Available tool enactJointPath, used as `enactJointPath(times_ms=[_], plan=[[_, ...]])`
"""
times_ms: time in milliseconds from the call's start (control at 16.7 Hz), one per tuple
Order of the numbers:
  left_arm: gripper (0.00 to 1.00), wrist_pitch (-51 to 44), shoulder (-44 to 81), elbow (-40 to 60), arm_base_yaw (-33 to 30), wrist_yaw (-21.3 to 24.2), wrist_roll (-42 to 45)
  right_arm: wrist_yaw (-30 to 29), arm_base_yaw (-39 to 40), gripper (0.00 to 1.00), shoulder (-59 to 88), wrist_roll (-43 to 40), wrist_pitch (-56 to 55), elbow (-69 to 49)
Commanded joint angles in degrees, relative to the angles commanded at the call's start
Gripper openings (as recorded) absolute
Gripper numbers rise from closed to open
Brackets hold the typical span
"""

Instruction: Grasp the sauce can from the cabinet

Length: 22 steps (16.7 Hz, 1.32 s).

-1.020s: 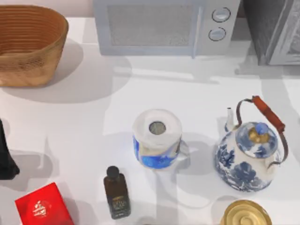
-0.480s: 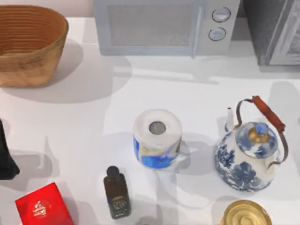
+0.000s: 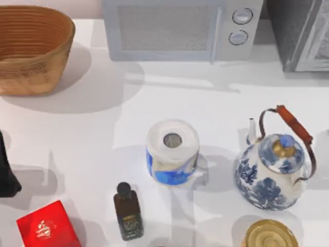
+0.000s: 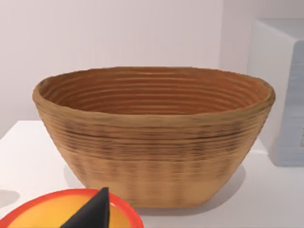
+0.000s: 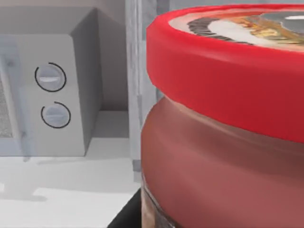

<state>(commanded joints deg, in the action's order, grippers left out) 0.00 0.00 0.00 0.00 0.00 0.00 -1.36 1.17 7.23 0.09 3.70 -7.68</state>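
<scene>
White table [image 3: 154, 103] seen from above w/ many items. Back left: woven basket [image 3: 32, 49]. Back centre: white microwave [image 3: 182, 28] w/ two round knobs; just beside it at back right corner, the dark grey speckled cabinet [image 3: 290, 31] w/ pale framed door. Mid-table: blue-and-white cylinder [image 3: 171, 152] w/ white top. To its right, apart, a blue-and-white teapot [image 3: 272, 172] w/ orange handle. Front edge: gold-topped tin [image 3: 270, 235] near the teapot, a small dark bottle [image 3: 128, 211] standing upright, a red box [image 3: 47, 226] at front left. A dark part of the left arm [image 3: 6, 172] sits at the table's left edge. Left wrist view faces the basket [image 4: 152, 137] close up, w/ a black fingertip [image 4: 92, 211] over a round orange, red-rimmed surface; left jaws' state: can't tell. Right wrist view: the sauce can [image 5: 228, 123], red-rimmed top, reddish side, very close to the camera, w/ the microwave [image 5: 47, 95] and a pale grey frame [image 5: 135, 80] behind it. Can't tell if the right jaws grip the can, or if it's inside the cabinet.
</scene>
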Motion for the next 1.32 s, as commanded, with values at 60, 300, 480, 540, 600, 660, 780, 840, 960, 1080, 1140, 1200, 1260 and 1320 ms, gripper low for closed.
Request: enactJointPath(times_ms=[60,300,480,540,600,660,780,840,960,1080,1140,1200,1260,1320], plan=[[1.0,0.0,0.0,0.0,0.0,0.0,0.0,0.46,-0.41,0.0,-2.49,-0.03,-1.27,2.75],[1.0,0.0,0.0,0.0,0.0,0.0,0.0,1.36,-1.18,0.0,-7.23,-0.09,-3.7,7.68],[1.0,0.0,0.0,0.0,0.0,0.0,0.0,1.36,-1.18,0.0,-7.23,-0.09,-3.7,7.68],[1.0,0.0,0.0,0.0,0.0,0.0,0.0,1.33,-1.0,0.0,-6.95,0.02,-3.57,7.7],[1.0,0.0,0.0,0.0,0.0,0.0,0.0,1.33,-1.0,0.0,-6.95,0.02,-3.57,7.7],[1.0,0.0,0.0,0.0,0.0,0.0,0.0,1.85,-0.88,0.0,-6.43,0.04,-4.11,7.19],[1.0,0.0,0.0,0.0,0.0,0.0,0.0,4.54,-0.69,0.0,-3.7,0.14,-6.87,4.94],[1.0,0.0,0.0,0.0,0.0,0.0,0.0,6.6,-0.78,0.0,-1.48,0.23,-9.07,3.54],[1.0,0.0,0.0,0.0,0.0,0.0,0.0,11.31,-1.47,0.0,4.72,0.5,-14.87,0.75],[1.0,0.0,0.0,0.0,0.0,0.0,0.0,15.85,-2.65,0.0,13.52,0.9,-22.39,-1.7],[1.0,0.0,0.0,0.0,0.0,0.0,0.0,17.94,-3.31,0.0,18.8,1.15,-26.28,-2.84],[1.0,0.0,0.0,0.0,0.0,0.0,0.0,19.95,-3.99,0.0,24.62,1.42,-29.92,-3.95],[1.0,0.0,0.0,0.0,0.0,0.0,0.0,21.84,-4.69,0.0,30.72,1.69,-33.17,-5.02],[1.0,0.0,0.0,0.0,0.0,0.0,0.0,23.54,-5.42,0.0,36.62,1.97,-36.04,-6.04]])
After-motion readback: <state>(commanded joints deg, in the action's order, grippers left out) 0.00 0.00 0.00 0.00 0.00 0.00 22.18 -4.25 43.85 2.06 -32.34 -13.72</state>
